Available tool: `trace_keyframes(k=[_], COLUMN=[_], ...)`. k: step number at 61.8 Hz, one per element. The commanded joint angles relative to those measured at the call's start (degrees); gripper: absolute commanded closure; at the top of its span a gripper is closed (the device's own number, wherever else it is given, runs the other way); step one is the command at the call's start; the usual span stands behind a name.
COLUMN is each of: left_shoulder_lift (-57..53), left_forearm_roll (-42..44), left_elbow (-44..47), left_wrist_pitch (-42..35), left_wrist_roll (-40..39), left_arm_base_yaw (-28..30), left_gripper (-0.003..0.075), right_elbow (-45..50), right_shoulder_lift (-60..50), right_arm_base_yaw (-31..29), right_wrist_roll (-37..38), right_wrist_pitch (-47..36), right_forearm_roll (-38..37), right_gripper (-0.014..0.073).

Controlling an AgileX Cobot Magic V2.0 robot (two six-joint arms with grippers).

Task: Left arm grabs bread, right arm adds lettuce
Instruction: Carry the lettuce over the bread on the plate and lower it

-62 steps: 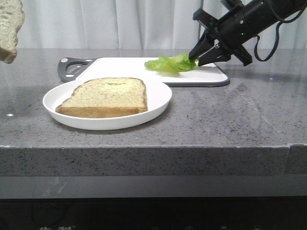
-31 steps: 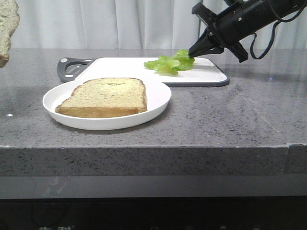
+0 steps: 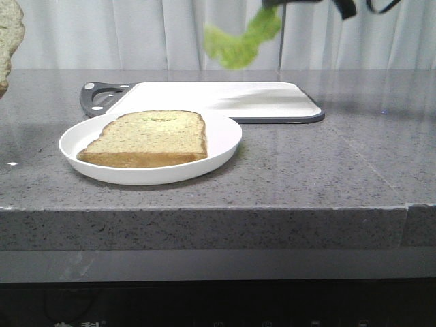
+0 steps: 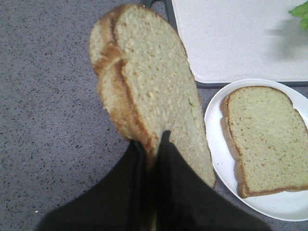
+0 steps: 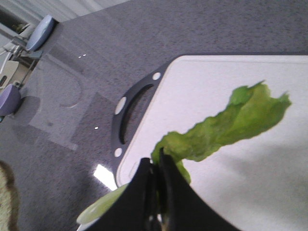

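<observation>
Right claw (image 5: 155,180) clenched on lettuce (image 5: 226,126), leaf trailing out from its tips, hanging clear above cutting board (image 3: 225,99); left claw (image 4: 153,144) clenched on bread (image 4: 154,91), slice jutting beyond its tips, off the worktop (image 3: 327,170), beside plated slice (image 3: 146,138).

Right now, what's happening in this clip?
A sandwich is being put together. The left tool is shut on a bread slice, holding it up off the counter. The right tool pinches a lettuce leaf in the air above the white cutting board. A second bread slice lies on the white plate, with nothing on it yet.
</observation>
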Motion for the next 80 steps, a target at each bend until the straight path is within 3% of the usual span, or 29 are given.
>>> trace_keyframes(k=[1, 16, 31, 48, 64, 80], left_shoulder_lift=[-0.94, -0.94, -0.94, -0.94, -0.94, -0.94], left_forearm_roll=[-0.49, -0.49, -0.49, -0.49, -0.38, -0.26], left_elbow=[-1.62, -1.62, -1.62, -1.62, -1.62, -1.62], left_wrist_pitch=[-3.52, -3.52, -3.52, -3.52, -3.52, -3.04], left_wrist_roll=[-0.41, -0.41, -0.41, -0.41, -0.41, -0.41], left_arm_base_yaw=[0.07, 0.07, 0.07, 0.07, 0.07, 0.07], left_gripper=[0.0741, 0.0741, 0.0741, 0.0741, 0.0741, 0.0741], right_elbow=[2.87, 12.49, 14.05, 14.05, 14.05, 14.05], right_shoulder_lift=[-7.88, -14.98, -14.79, -9.97, -3.95, -2.04], right_arm_base_yaw=[-0.17, 0.85, 8.95, 15.72, 16.71, 15.93], right_wrist_roll=[-3.87, -16.85, -23.10, -24.70, -27.68, -23.01], right_wrist_pitch=[1.18, 9.29, 11.50, 10.41, 13.89, 9.26], right_forearm_roll=[4.86, 13.89, 16.15, 17.54, 19.86, 11.48], right_gripper=[0.0710, 0.0710, 0.0710, 0.0710, 0.0710, 0.0709])
